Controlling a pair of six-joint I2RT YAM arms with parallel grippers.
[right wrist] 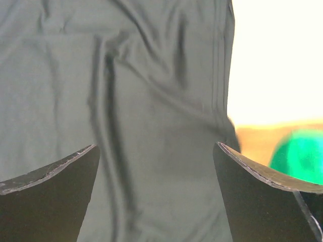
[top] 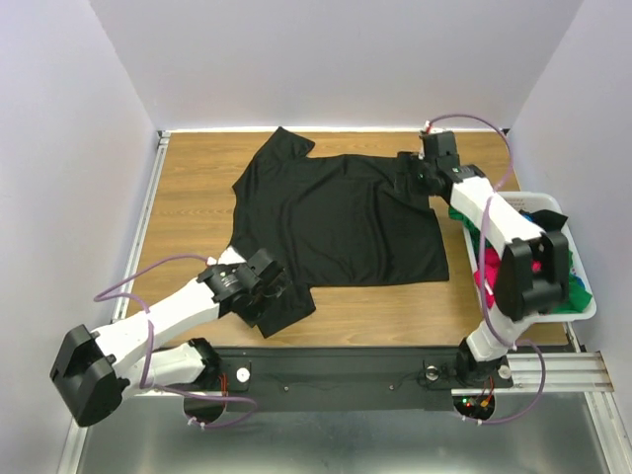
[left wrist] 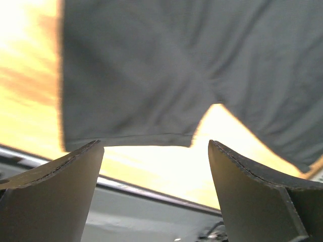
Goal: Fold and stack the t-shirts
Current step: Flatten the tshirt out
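Observation:
A large black t-shirt (top: 341,217) lies spread flat on the wooden table, collar to the left. My left gripper (top: 269,296) hovers open over its near sleeve (left wrist: 131,91), by the sleeve hem and bare wood, with nothing between the fingers (left wrist: 75,176). My right gripper (top: 407,176) is open above the far corner of the bottom hem, and black cloth (right wrist: 151,101) fills the space under its fingers (right wrist: 60,176). Green (top: 578,296), pink (top: 486,272) and blue (top: 538,212) t-shirts lie bunched in the basket at the right.
A white plastic basket (top: 585,314) stands at the table's right edge, partly behind the right arm. A metal rail (left wrist: 151,194) runs along the table's near edge. White walls close in the back and sides. Green cloth (right wrist: 298,151) shows at the right of the right wrist view.

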